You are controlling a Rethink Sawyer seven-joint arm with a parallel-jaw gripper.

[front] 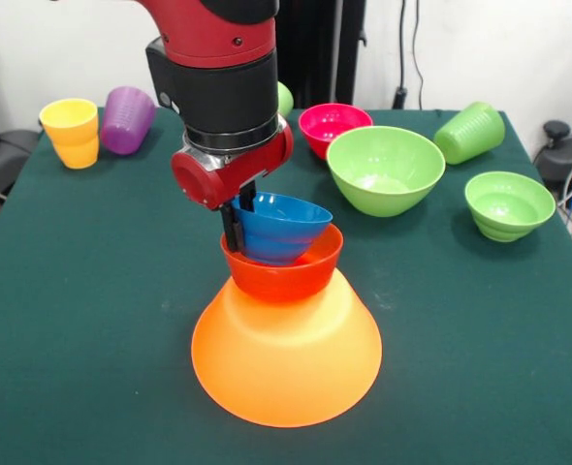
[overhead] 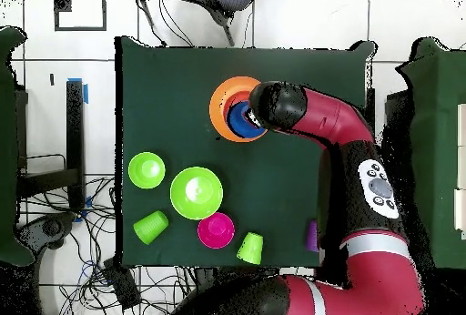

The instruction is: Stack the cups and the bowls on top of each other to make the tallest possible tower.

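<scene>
While pinching the blue bowl [front: 278, 228] by its rim, one finger inside and one outside, claw [front: 236, 215] sits right above the red-orange bowl [front: 282, 275], itself upright on the upturned orange bowl [front: 286, 358]. Blue bowl tilted, only partly seated. Judgement: level it, centre over the red-orange one, lower until nested, then release and lift straight up to avoid dragging the tower. Remaining pieces behind claw: pink bowl [front: 333, 127], large green bowl [front: 385, 170], small green bowl [front: 509, 204], yellow cup [front: 71, 132], purple cup [front: 127, 119], green cup [front: 469, 132] on its side.
</scene>
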